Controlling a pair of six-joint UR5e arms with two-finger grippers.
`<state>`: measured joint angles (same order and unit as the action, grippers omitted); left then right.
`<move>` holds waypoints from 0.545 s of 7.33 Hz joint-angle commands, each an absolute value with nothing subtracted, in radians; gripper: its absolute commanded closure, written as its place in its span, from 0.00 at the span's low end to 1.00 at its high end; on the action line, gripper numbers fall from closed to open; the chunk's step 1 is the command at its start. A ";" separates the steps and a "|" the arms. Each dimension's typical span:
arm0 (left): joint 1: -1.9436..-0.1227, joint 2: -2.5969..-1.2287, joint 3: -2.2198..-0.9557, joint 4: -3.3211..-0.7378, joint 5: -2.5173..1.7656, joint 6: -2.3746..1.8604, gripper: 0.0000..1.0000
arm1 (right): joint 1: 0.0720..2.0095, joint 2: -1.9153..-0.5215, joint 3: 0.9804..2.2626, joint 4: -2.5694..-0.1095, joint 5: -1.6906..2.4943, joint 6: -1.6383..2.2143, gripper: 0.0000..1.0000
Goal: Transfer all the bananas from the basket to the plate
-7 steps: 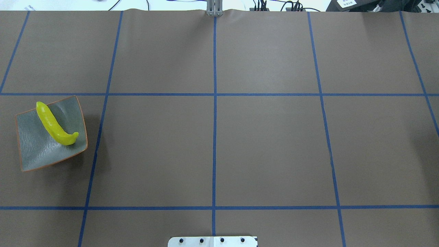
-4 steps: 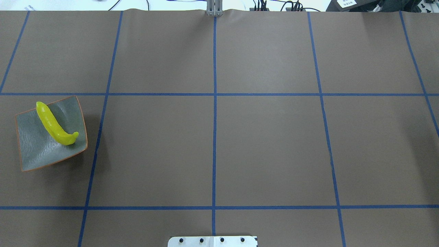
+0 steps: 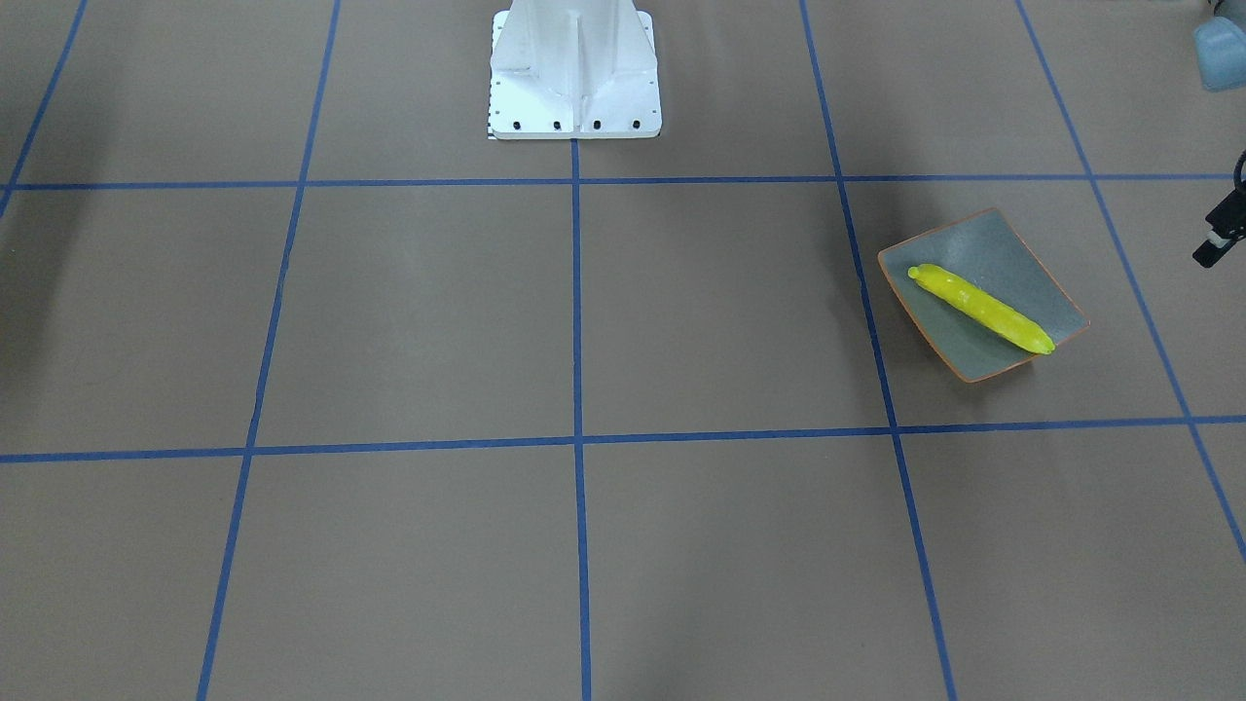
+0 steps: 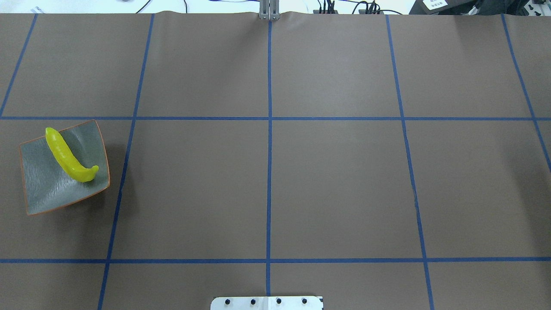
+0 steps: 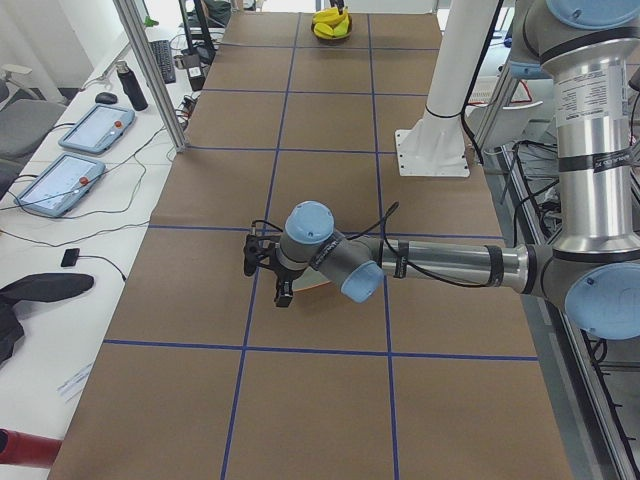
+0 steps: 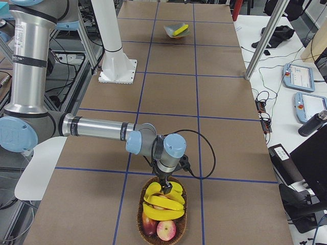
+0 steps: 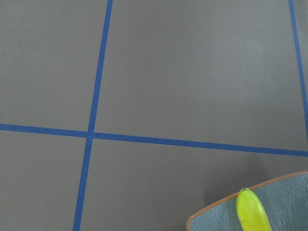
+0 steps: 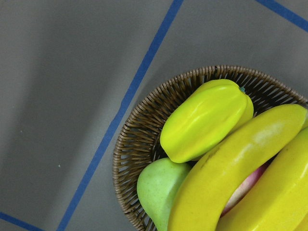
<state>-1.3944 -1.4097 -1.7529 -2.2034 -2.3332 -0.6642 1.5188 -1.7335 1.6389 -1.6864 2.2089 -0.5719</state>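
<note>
Overhead exterior view shows the brown paper-covered table (image 4: pixel 335 181), crossed by blue tape lines (image 4: pixel 269 172), with the shallow square grey-green plate with a thin orange rim (image 4: pixel 43 189) at its left side. On this plate one pale lemon-yellow banana (image 4: pixel 66 155) lies diagonally, its far end resting over the plate's far rim and its near end towards the plate's right edge. Neither arm appears in this view.

From the left end of the table, the left arm stretches low across the table, and the left gripper (image 5: pixel 283 292) hangs downward just beside the plate, which the arm mostly hides. I cannot tell whether its jaws are apart or together. The left wrist camera catches only one corner of the plate and the banana's tip.

At the table's right end sits an oval brown wicker basket (image 6: pixel 139 217). It holds the deeper yellow curved bananas (image 6: pixel 162 210) piled over red-and-yellow apples (image 6: pixel 166 230). The right gripper (image 6: pixel 165 188) hangs over the far part of the basket, right above the bananas; its jaws' state cannot be made out. The right wrist camera shows two of those bananas beside a ridged yellow-green fruit (image 8: pixel 204 120) and a smooth light-green fruit (image 8: pixel 159 190). The white robot base (image 3: pixel 574 73) stands at the table's near edge, midway.
</note>
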 commanded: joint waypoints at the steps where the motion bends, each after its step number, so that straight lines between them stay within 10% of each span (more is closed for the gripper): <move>1: -1.394 -1.410 -1.752 -2.203 -2.333 -0.664 0.01 | 1.519 -1.738 1.608 -1.687 2.200 -0.583 0.04; 4: -1.394 -1.410 -1.755 -2.204 -2.333 -0.664 0.01 | 1.517 -1.733 1.598 -1.687 2.209 -0.580 0.04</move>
<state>-1.3944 -1.4097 -1.7538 -2.2035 -2.3332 -0.6642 1.5177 -1.7337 1.6029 -1.6867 2.2055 -0.5794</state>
